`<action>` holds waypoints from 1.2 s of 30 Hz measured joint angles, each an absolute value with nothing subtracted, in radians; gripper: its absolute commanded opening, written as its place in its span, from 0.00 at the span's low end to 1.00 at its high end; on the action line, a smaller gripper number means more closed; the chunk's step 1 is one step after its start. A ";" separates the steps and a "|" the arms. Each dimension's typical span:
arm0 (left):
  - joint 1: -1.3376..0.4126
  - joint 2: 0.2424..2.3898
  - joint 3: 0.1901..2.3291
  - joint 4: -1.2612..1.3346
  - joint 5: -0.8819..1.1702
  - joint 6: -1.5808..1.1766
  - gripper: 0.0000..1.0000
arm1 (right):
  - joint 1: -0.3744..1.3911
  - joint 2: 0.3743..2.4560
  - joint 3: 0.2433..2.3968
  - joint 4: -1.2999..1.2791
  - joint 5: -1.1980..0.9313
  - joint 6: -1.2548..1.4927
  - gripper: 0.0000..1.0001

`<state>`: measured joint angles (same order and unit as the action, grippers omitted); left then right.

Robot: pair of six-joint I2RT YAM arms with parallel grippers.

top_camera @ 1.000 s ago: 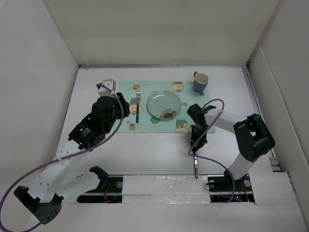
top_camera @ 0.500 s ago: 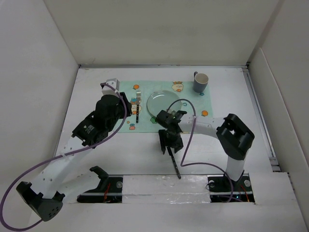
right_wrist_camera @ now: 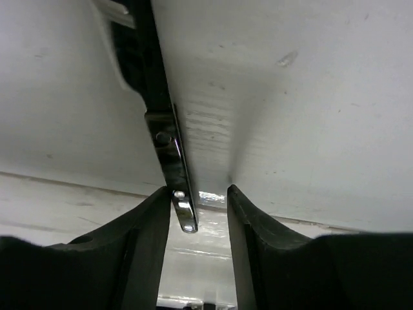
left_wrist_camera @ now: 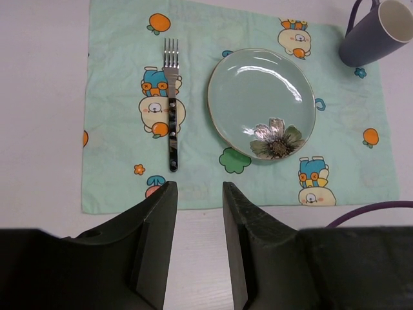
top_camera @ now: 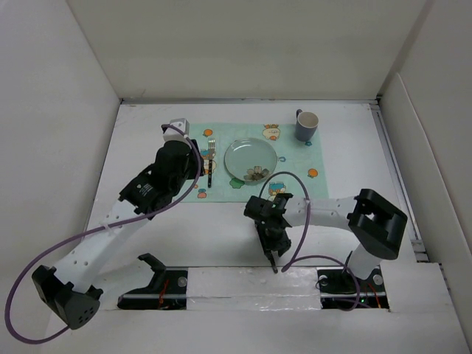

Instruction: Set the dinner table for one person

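The white dinner table (top_camera: 221,228) holds a mint-green placemat (top_camera: 295,158) with a glass plate (top_camera: 251,156), a black-handled fork (top_camera: 210,158) left of it and a grey mug (top_camera: 306,125) at the far right corner. My left gripper (top_camera: 198,171) is open and empty above the mat's near edge (left_wrist_camera: 197,194), with the fork (left_wrist_camera: 171,110), plate (left_wrist_camera: 258,90) and mug (left_wrist_camera: 374,35) ahead. My right gripper (top_camera: 271,247) is low near the table's front edge. A black-handled knife (top_camera: 273,263) lies there, its silver end (right_wrist_camera: 184,216) between the open jaws (right_wrist_camera: 200,190), against the left finger.
The plate carries a small flower-like item (left_wrist_camera: 276,139). A purple cable (top_camera: 291,251) loops from the right arm over the table. A taped white strip (top_camera: 251,284) and the arm bases line the near edge. White walls enclose the table on three sides.
My right gripper swung from in front of the placemat's right part to the left, then back toward the near edge; the knife moved with it. My left gripper shifted slightly right.
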<state>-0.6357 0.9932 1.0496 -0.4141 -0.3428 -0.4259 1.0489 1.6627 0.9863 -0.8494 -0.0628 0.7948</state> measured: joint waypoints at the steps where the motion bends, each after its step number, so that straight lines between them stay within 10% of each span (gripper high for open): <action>1: -0.636 0.998 1.050 -0.411 -0.344 -0.425 0.31 | 1.053 1.663 0.969 -0.849 -0.063 0.794 0.32; 6: -0.636 1.026 1.074 -0.410 -0.343 -0.422 0.31 | 1.093 1.678 0.982 -0.853 -0.044 0.802 0.00; 20: -0.633 1.094 1.157 -0.400 -0.388 -0.379 0.31 | 0.983 1.444 1.290 -0.988 0.010 0.714 0.00; 36: -0.626 1.090 1.195 -0.416 -0.353 -0.391 0.31 | 0.408 2.007 1.663 -0.878 0.025 0.324 0.00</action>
<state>-0.6258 1.0897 1.1954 -0.4160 -0.3531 -0.3908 0.4080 2.0071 1.6630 -0.8783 0.0250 0.3237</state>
